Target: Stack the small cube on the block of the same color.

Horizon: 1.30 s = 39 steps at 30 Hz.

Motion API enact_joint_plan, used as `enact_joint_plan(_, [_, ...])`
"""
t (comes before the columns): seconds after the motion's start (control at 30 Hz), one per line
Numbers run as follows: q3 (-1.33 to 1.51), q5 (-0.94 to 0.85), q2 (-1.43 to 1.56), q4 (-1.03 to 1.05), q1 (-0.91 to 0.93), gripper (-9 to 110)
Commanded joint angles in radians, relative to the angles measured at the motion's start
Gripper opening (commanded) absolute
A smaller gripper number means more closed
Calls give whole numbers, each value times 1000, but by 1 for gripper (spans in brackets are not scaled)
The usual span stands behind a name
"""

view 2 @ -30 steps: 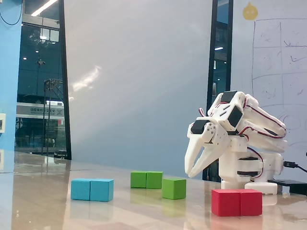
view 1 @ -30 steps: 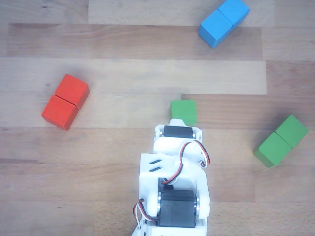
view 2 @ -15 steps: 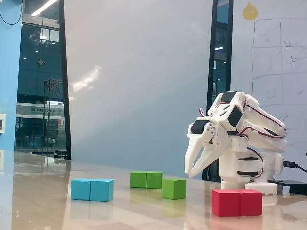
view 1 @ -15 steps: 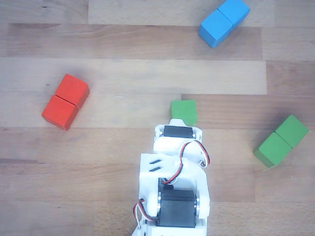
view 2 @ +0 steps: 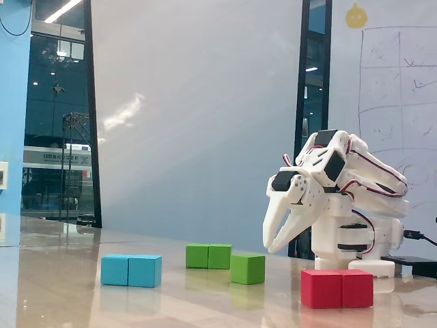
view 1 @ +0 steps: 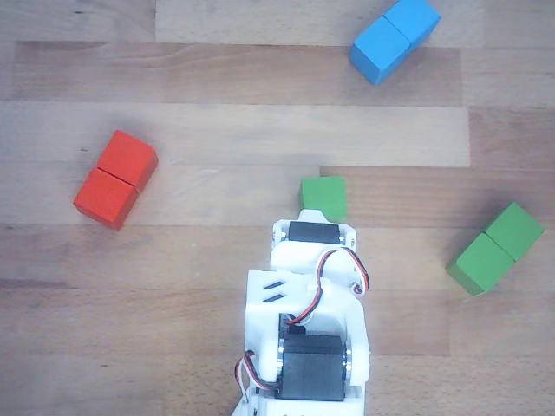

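Other view, left to right: red block (view 1: 115, 178), small cube (view 1: 323, 198) just off the arm's front end, blue block (view 1: 395, 38), green block (view 1: 497, 248) well right. Arm hides the fingers here. Fixed view shows gripper (view 2: 276, 247) shut, empty, hanging above the table (view 2: 205, 301), right of the cube.

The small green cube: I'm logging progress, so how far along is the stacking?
Nothing looks done: the small cube sits alone on the table, apart from the green block. In hand: the gripper hangs shut just above the table beside the cube in the fixed view, holding nothing. Left: grasp the cube, carry it across and set it on the green block.
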Motion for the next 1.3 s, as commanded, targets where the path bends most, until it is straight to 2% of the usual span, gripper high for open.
enact_joint_plan(0.0, [-12, 5, 32, 3, 5, 0])
enact_joint_plan(0.77, [-35, -2, -2, -9, 6, 0])
enact_joint_plan(0.93, [-244, -2, -233, -52, 6, 0])
enact_joint_plan(1.27, [-713, -2, -913, -83, 6, 0])
